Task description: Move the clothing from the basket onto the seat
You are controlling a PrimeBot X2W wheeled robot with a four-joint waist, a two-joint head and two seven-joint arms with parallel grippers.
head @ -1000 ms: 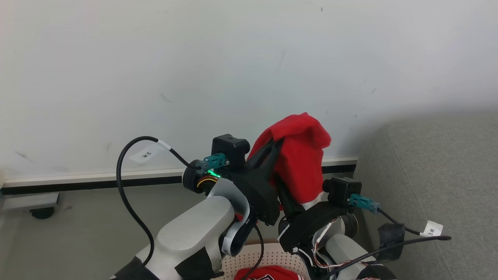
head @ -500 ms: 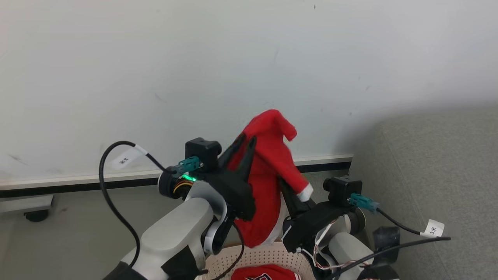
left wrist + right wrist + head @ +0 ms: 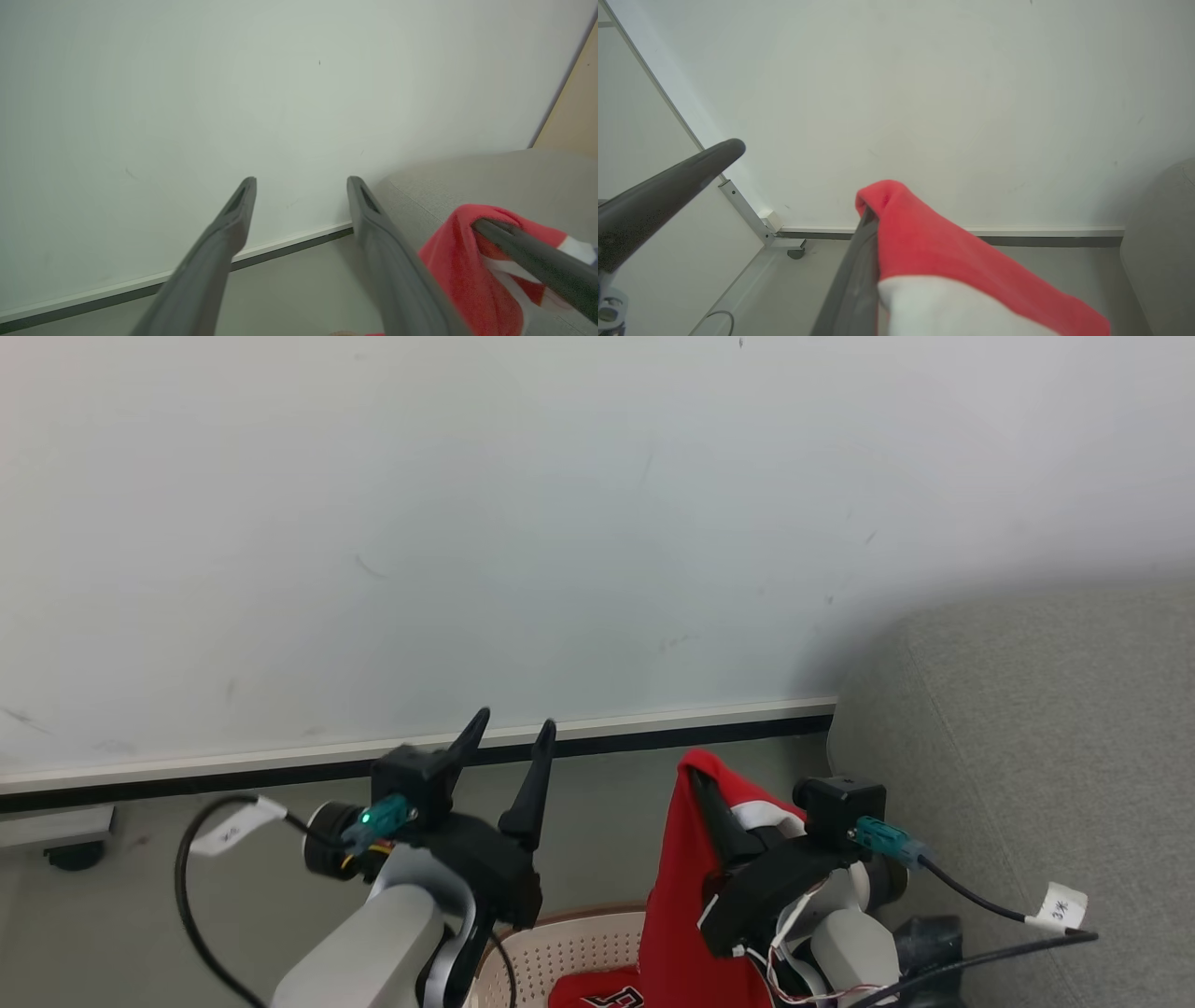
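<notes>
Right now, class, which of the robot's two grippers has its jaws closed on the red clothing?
The right gripper: its jaws pinch the clothing, which hangs down from them. The left gripper has open, empty jaws.

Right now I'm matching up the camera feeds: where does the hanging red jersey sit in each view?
Head view: jersey at lower centre, just right of middle.
Left wrist view: lower right.
Right wrist view: bottom centre.
Shared landmark: the dark baseboard under the white wall.
</notes>
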